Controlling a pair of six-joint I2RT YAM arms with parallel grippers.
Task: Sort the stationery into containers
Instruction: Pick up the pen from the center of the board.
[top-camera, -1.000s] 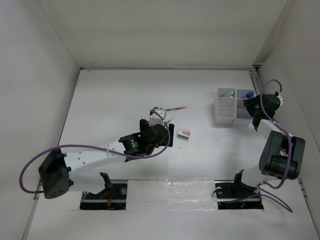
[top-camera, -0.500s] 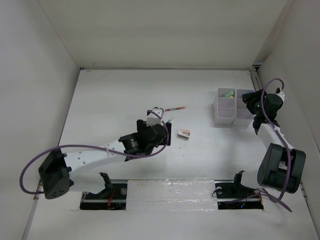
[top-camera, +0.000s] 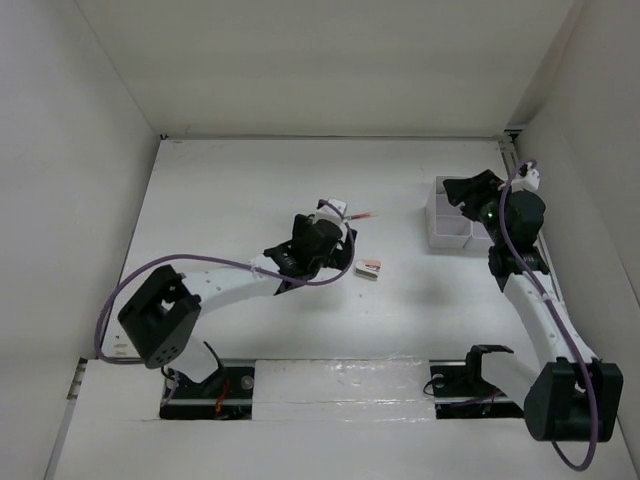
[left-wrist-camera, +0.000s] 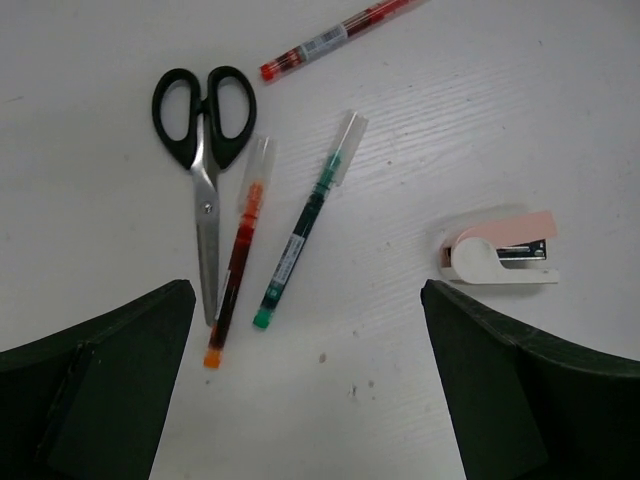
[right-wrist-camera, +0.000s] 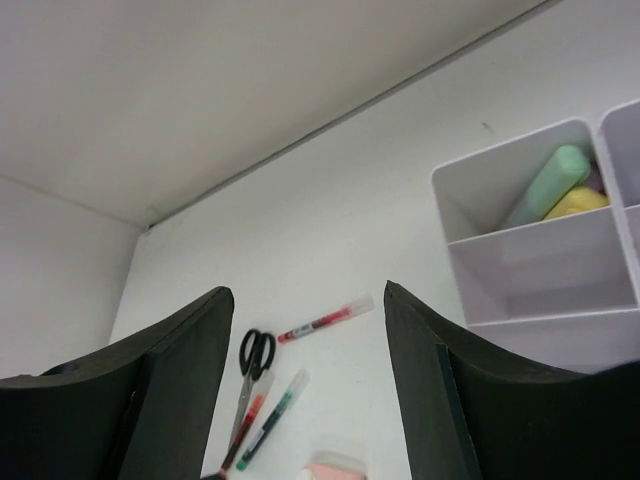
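The left gripper (left-wrist-camera: 308, 330) is spread wide and holds nothing; its 2 fingers fill the lower corners of the left wrist view. The scissors (left-wrist-camera: 205, 150) lie in the upper left, blades pointing down the frame. Just right of them lie an orange pen (left-wrist-camera: 238, 265) and a green pen (left-wrist-camera: 305, 235), whose lower ends are near the gap between the fingers. A red pen (left-wrist-camera: 335, 35) lies at the top edge. A pink-and-white stapler (left-wrist-camera: 500, 250) sits at the right, just above the right finger. Bare table (left-wrist-camera: 400, 160) shows between the pens and the stapler.

The right gripper (right-wrist-camera: 307, 300) is partly open and empty. The organizer box (right-wrist-camera: 545, 265) is at the right of its view, with a green marker (right-wrist-camera: 545, 185) and a yellow one (right-wrist-camera: 578, 203) in 1 compartment. Seen from above, the box stands close to the right wall (top-camera: 590, 130), with open table on its left.
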